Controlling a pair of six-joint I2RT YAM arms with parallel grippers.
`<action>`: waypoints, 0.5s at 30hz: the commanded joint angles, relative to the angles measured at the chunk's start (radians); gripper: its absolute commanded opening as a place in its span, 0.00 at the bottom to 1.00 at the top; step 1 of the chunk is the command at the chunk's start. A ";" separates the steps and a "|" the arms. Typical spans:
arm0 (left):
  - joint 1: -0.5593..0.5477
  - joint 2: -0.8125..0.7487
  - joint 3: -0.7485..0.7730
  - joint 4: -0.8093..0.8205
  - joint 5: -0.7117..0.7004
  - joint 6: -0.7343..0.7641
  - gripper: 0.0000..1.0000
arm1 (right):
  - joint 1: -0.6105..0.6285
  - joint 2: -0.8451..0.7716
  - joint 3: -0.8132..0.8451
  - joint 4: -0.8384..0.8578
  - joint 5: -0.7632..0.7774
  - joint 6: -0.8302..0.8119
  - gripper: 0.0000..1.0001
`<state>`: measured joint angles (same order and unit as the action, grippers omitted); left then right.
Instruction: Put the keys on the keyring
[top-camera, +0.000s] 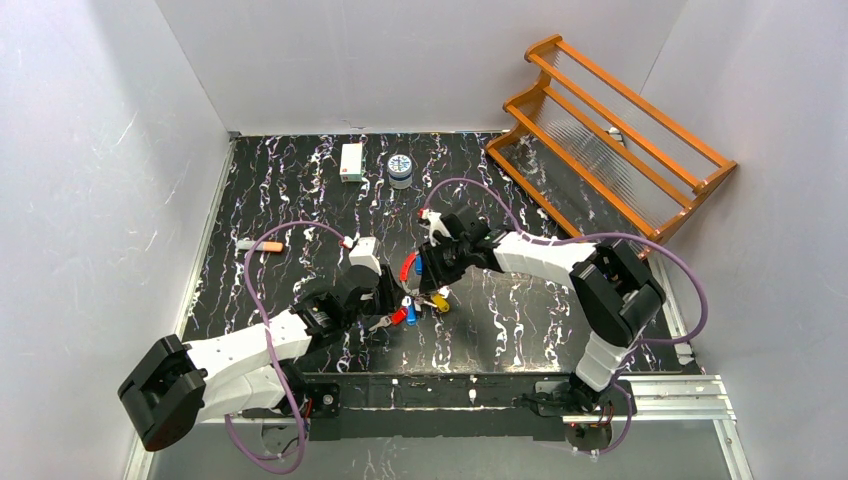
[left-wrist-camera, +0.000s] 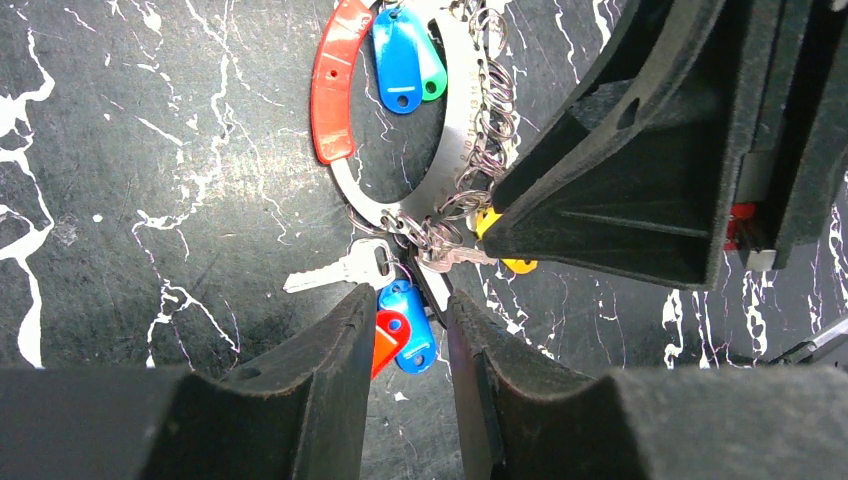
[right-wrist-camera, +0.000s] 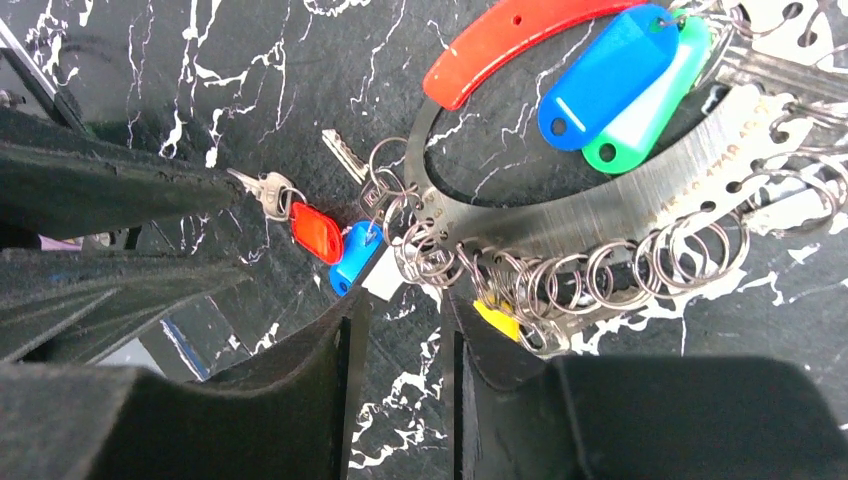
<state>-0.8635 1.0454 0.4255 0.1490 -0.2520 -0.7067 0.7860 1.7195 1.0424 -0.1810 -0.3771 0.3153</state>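
Left gripper (left-wrist-camera: 410, 305), jaws slightly parted above blue tag (left-wrist-camera: 412, 325) beside a key (left-wrist-camera: 335, 270); right gripper (right-wrist-camera: 402, 310), jaws slightly parted, empty, at keyring (right-wrist-camera: 600, 215)

Keyring (left-wrist-camera: 458, 110) at table (top-camera: 300, 200) centre — box (top-camera: 351, 161) and jar (top-camera: 400, 170) behind it, rack (top-camera: 522, 100) far right.

This is a robot laboratory cell. Plain white panel walls (top-camera: 100, 150) enclose a black, white-veined tabletop (top-camera: 300, 190) bearing both arms.
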 joint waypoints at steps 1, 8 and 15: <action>-0.005 -0.001 0.027 0.003 -0.020 0.004 0.31 | 0.008 0.038 0.069 0.026 -0.029 0.022 0.41; -0.005 0.011 0.029 0.009 -0.016 0.004 0.31 | 0.035 0.074 0.116 -0.034 0.044 -0.018 0.39; -0.005 0.024 0.033 0.016 -0.013 0.003 0.31 | 0.045 0.075 0.111 -0.010 0.021 -0.016 0.33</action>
<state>-0.8635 1.0599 0.4255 0.1574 -0.2512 -0.7071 0.8227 1.7885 1.1183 -0.1955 -0.3435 0.3065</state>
